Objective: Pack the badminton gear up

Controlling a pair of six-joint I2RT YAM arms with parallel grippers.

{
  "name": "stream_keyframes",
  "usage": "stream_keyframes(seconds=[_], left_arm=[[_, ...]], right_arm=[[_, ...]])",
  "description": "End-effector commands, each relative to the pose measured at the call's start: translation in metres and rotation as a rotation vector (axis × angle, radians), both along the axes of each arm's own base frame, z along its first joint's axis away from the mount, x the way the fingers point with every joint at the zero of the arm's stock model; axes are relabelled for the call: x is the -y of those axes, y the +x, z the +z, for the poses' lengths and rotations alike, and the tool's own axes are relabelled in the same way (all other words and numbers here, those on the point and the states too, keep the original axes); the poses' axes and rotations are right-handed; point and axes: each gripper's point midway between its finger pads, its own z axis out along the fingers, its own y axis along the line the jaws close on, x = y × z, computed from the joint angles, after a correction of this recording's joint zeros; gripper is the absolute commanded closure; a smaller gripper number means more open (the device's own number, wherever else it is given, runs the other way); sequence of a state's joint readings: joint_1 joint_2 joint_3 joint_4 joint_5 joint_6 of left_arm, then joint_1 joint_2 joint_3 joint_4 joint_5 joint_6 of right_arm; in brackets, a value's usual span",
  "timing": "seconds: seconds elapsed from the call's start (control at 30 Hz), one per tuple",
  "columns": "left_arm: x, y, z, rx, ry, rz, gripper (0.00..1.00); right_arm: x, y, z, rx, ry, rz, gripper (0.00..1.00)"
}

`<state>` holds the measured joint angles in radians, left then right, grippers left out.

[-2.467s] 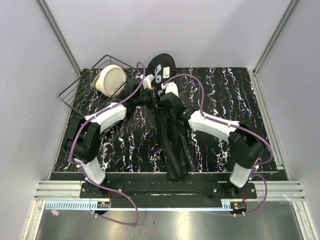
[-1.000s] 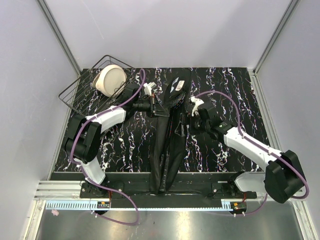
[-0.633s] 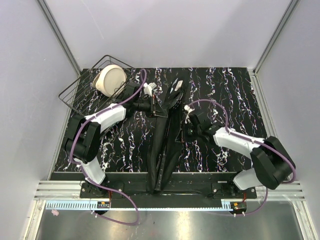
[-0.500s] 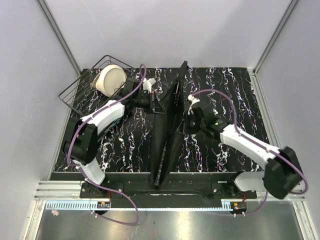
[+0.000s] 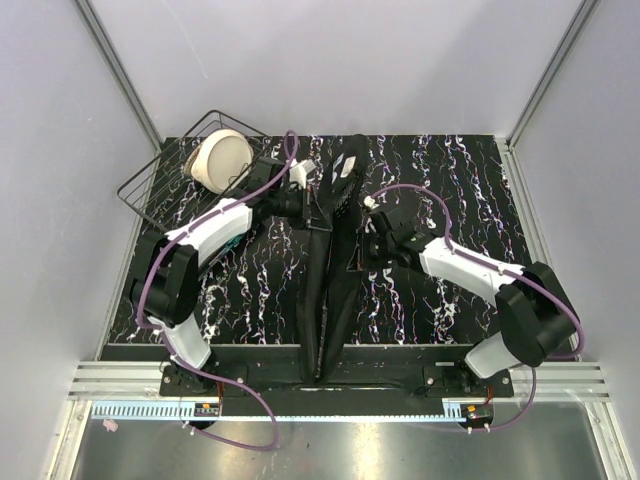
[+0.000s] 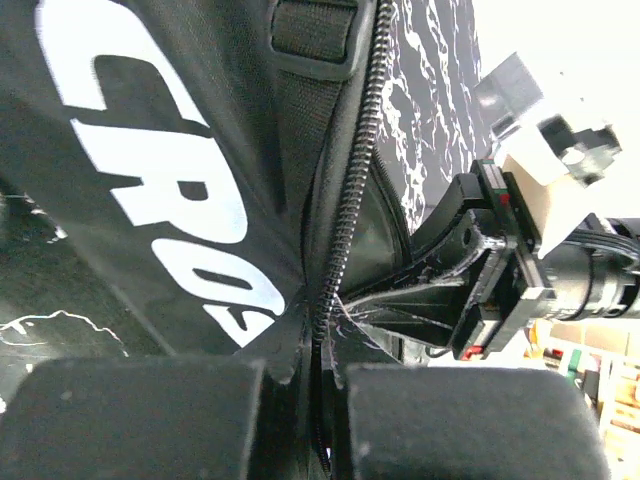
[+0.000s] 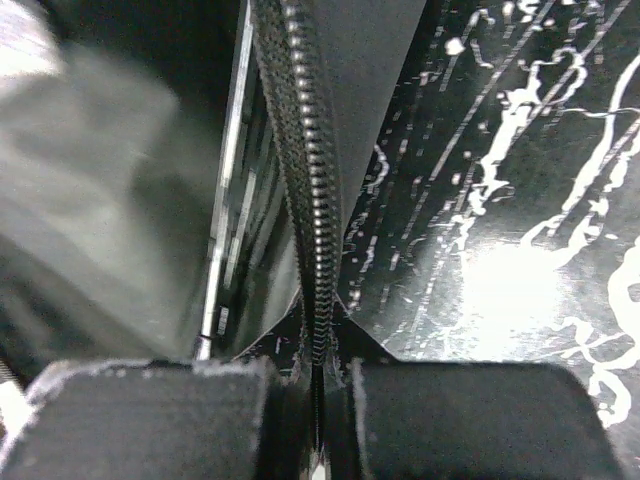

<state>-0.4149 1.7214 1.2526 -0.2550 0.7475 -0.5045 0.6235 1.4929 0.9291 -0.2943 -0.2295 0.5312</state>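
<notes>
The long black racket bag [image 5: 330, 290] lies down the table's middle, its far end lifted and spread open. My left gripper [image 5: 318, 205] is shut on the bag's left zipper edge; the left wrist view shows the zipper teeth [image 6: 345, 215] pinched between the pads and the white "CROS" lettering [image 6: 160, 190]. My right gripper [image 5: 366, 248] is shut on the bag's right zipper edge [image 7: 308, 250]. A thin racket shaft [image 7: 225, 240] shows inside the bag. Shuttlecocks and the tube are hidden.
A black wire basket [image 5: 175, 175] with a cream round bowl-like object [image 5: 220, 160] stands at the far left corner. The black marbled table [image 5: 470, 190] is bounded by grey walls at the back and sides.
The right gripper moved nearer along the bag's right edge and took hold. The bag's far end sank and its opening narrowed. The left gripper kept its hold.
</notes>
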Motion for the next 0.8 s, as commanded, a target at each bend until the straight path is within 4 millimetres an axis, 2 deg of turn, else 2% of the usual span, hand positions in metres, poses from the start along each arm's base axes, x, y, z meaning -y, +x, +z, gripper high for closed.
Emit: stream_keyframes(seconds=[0.0,0.07,0.1,0.13,0.17,0.2,0.23,0.27,0.3,0.33,0.47,0.57,0.63,0.67,0.73,0.77], left_arm=[[0.017,-0.010,0.018,0.048,-0.042,-0.066,0.98],[0.019,-0.011,0.021,0.067,-0.051,-0.069,0.93],[0.020,-0.012,0.023,0.075,-0.057,-0.073,0.86],[0.021,-0.013,0.025,0.087,-0.069,-0.081,0.71],[0.023,-0.016,0.025,0.086,-0.078,-0.091,0.65],[0.025,-0.019,0.026,0.086,-0.089,-0.105,0.58],[0.028,-0.022,0.028,0.090,-0.108,-0.127,0.45],[0.032,-0.027,0.028,0.093,-0.113,-0.144,0.41],[0.035,-0.029,0.029,0.102,-0.110,-0.154,0.37],[0.035,-0.030,0.025,0.099,-0.079,-0.146,0.29],[0.044,-0.043,0.023,0.199,0.007,-0.210,0.26],[0.044,-0.047,0.021,0.257,0.077,-0.220,0.26],[0.044,-0.050,0.021,0.285,0.118,-0.227,0.27],[0.047,-0.055,0.020,0.309,0.128,-0.248,0.27],[0.051,-0.061,0.019,0.334,0.148,-0.270,0.27],[0.052,-0.063,0.018,0.341,0.152,-0.279,0.27]], right_arm=[[-0.034,0.019,0.062,0.115,0.232,-0.019,1.00],[-0.031,0.027,0.071,0.108,0.257,-0.109,1.00],[-0.032,0.027,0.076,0.107,0.281,-0.125,1.00],[-0.034,0.027,0.078,0.079,0.312,-0.165,1.00],[-0.034,0.030,0.081,0.080,0.333,-0.193,1.00],[-0.033,0.029,0.076,0.064,0.344,-0.217,1.00],[-0.035,0.028,0.075,0.025,0.381,-0.261,1.00],[-0.037,0.035,0.081,0.046,0.425,-0.288,1.00],[-0.034,0.033,0.076,0.029,0.434,-0.318,1.00],[-0.034,0.034,0.078,0.005,0.468,-0.354,1.00],[-0.023,0.040,0.084,-0.008,0.527,-0.492,1.00],[-0.012,0.042,0.088,-0.021,0.559,-0.590,0.99],[-0.009,0.043,0.099,-0.027,0.587,-0.625,0.99],[-0.002,0.046,0.098,-0.015,0.570,-0.668,0.99],[0.003,0.050,0.109,0.006,0.573,-0.698,0.98],[0.009,0.051,0.105,0.008,0.545,-0.729,0.98]])
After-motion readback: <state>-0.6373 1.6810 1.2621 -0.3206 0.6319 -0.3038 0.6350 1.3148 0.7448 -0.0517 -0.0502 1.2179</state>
